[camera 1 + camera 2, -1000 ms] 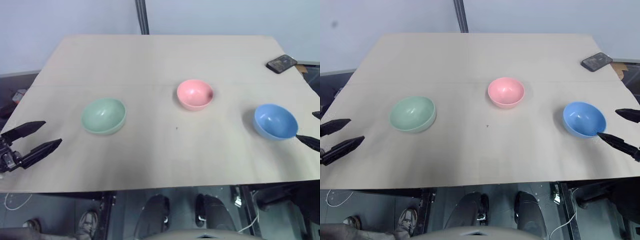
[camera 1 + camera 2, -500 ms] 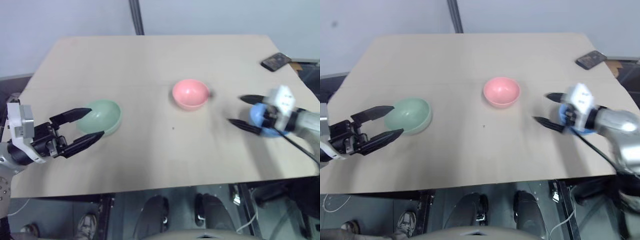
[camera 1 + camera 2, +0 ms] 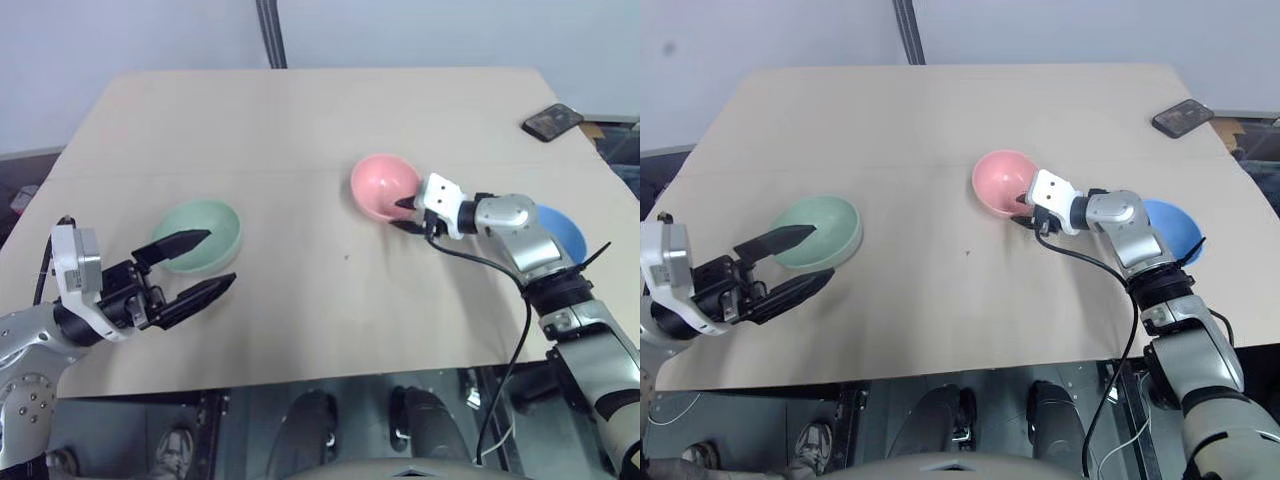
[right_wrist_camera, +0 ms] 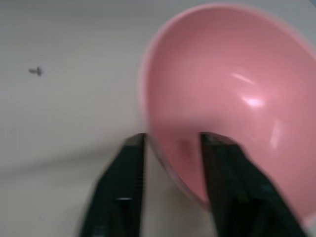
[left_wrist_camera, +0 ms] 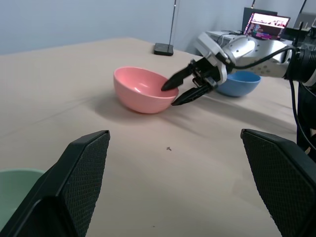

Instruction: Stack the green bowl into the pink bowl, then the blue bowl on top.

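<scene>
Nearest the robot, the left gripper [image 3: 193, 268] hovers with its two black fingers spread wide and nothing between them; one fingertip reaches over the near rim of the small round mint-green bowl [image 3: 207, 233], the other lies over the bare top just beside that bowl. The green bowl sits upright on the pale wooden table [image 3: 300, 310], well apart from the small round salmon-pink bowl [image 3: 381, 184], on that bowl's left and a little nearer the robot.

The right gripper [image 3: 406, 212] is at the pink bowl's near right rim, its black fingers drawn in around the wall: one finger [image 4: 222, 177] lies inside the bowl, the other outside, with the rim between them. The pink bowl looks slightly tipped.

The small round sky-blue bowl [image 3: 1172, 226] stands to the right of the pink bowl, partly hidden behind the right forearm.

A dark flat phone [image 3: 552, 121] lies far beyond the pink bowl, near the table's far right corner.
</scene>
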Motion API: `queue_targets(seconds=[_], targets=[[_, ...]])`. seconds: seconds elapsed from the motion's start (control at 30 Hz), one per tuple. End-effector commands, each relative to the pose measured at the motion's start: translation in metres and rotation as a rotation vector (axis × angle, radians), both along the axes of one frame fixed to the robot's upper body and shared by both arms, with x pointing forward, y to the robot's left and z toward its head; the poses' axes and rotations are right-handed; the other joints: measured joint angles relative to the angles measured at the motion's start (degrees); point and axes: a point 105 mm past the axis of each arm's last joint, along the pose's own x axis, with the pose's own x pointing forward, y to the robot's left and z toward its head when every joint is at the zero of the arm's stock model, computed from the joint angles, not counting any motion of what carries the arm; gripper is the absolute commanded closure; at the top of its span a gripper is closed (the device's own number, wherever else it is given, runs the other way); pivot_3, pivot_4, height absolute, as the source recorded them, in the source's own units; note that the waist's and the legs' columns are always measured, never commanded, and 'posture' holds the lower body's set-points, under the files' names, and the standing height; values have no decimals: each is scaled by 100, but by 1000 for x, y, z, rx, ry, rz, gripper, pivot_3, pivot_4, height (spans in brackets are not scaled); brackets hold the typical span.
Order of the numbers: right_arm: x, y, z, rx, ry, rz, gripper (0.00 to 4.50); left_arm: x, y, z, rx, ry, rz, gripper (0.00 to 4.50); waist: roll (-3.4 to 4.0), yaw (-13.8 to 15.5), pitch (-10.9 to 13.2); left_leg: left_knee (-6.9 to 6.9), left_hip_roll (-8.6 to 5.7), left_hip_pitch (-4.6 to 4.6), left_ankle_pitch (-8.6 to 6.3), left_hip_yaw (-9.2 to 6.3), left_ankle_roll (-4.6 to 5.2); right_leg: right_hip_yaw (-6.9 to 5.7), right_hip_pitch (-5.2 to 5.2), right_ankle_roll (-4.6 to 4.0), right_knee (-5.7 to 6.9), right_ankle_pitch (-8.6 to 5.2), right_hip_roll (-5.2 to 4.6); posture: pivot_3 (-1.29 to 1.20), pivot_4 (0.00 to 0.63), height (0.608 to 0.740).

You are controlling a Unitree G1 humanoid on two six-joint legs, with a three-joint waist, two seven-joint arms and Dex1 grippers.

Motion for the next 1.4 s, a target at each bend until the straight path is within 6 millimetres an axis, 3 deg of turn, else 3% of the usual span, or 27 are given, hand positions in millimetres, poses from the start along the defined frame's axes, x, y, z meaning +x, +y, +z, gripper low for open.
queue_targets(seconds=[0.03, 0.13, 0.27, 0.43, 0.57, 0.6, 0.67, 0.7, 0.77, 0.8, 0.87, 0.9, 1.07, 1.37, 1.4], targets=[[-1, 10, 16, -28, -102, 79, 4410, -6, -6, 10, 4, -58, -3, 0, 0, -3, 0, 0, 0, 1, 1, 1, -1, 1, -1, 0, 4, 0, 0, 0, 150, 740], [-12, 19, 21, -64, -159, 175, 4410, -7, -6, 9, 1, -54, 4, 0, 0, -2, 0, 0, 1, 2, 2, 0, -3, 3, -1, -1, 8, 0, 1, 0, 150, 740], [-46, 30, 26, -102, -164, 350, 4410, -2, -1, 8, 6, -54, 66, 0, 3, 12, 2, 0, 2, 0, 2, 0, -3, 3, -4, -1, 8, 0, 0, 0, 150, 740], [-97, 31, 6, -256, -99, 497, 4410, 24, 19, -11, 165, -10, 342, 0, 1, 73, 0, 0, -1, 2, 1, -10, -3, -6, 5, -1, 4, -1, -4, 0, 150, 740], [-102, 31, -9, -313, -51, 468, 4410, 32, 19, -15, 199, 14, 391, 0, -1, 28, -1, 2, 0, 5, 1, -7, -3, -6, 5, -2, 8, -2, -4, 0, 150, 740], [-99, 31, -11, -317, -50, 450, 3963, 34, 19, -16, 213, 17, 402, 0, -3, 26, -2, 2, 0, 10, 2, -7, -5, -4, 5, -11, 15, -8, -4, 0, 150, 740], [-94, 29, -11, -338, -54, 412, 3645, 35, 20, -17, 241, 23, 412, 0, -3, 28, -2, 2, 1, 13, 3, -8, -6, -4, 5, -16, 18, -11, -4, 0, 150, 740], [-91, 28, -9, -349, -66, 394, 3248, 36, 21, -19, 268, 25, 429, 0, -2, 28, -2, 2, 1, 11, 3, -8, -6, -4, 4, -17, 19, -11, -3, 0, 150, 740], [-85, 29, 7, -308, -105, 338, 2238, 37, 25, -25, 329, 57, 467, 0, -2, 30, -2, 2, 1, 8, 3, -7, -7, -4, 0, -17, 21, -10, -3, 0, 150, 740], [-83, 30, 18, -258, -114, 306, 2031, 37, 25, -25, 342, 67, 476, 0, -3, 30, -1, 2, 1, 8, 3, -7, -7, -4, 0, -17, 21, -10, -3, 0, 150, 740], [-86, 30, 33, -174, -100, 267, 1113, 39, 23, -24, 354, 76, 487, 0, -2, 33, 0, 2, 1, 1, 4, -7, -7, -4, -5, -4, 20, -2, -4, 0, 150, 740], [-91, 29, 44, -109, -88, 257, 921, 41, 22, -24, 365, 86, 502, 0, -2, 46, 0, 2, 1, 1, 4, -8, -7, -4, -5, -4, 20, -2, -4, 0, 150, 740], [-117, 17, 83, 121, -14, 266, 921, 44, 12, -28, 554, 160, 463, 0, -9, 142, 1, 2, -1, -2, 3, -16, -7, -11, -3, -4, 17, -2, -6, 0, 150, 740], [-129, 1, 97, 285, 0, 224, 921, 57, 19, -35, 771, 202, 450, 0, -2, 137, 4, 0, -1, 0, 2, -5, -7, -2, -7, -6, 18, -4, -2, 0, 150, 740], [-129, 0, 99, 299, -5, 222, 868, 59, 20, -36, 782, 201, 450, 398, -2, 134, 4, -1, -1, -1, 2, -3, -7, -1, -9, -3, 17, -3, -1, 0, 150, 740]])
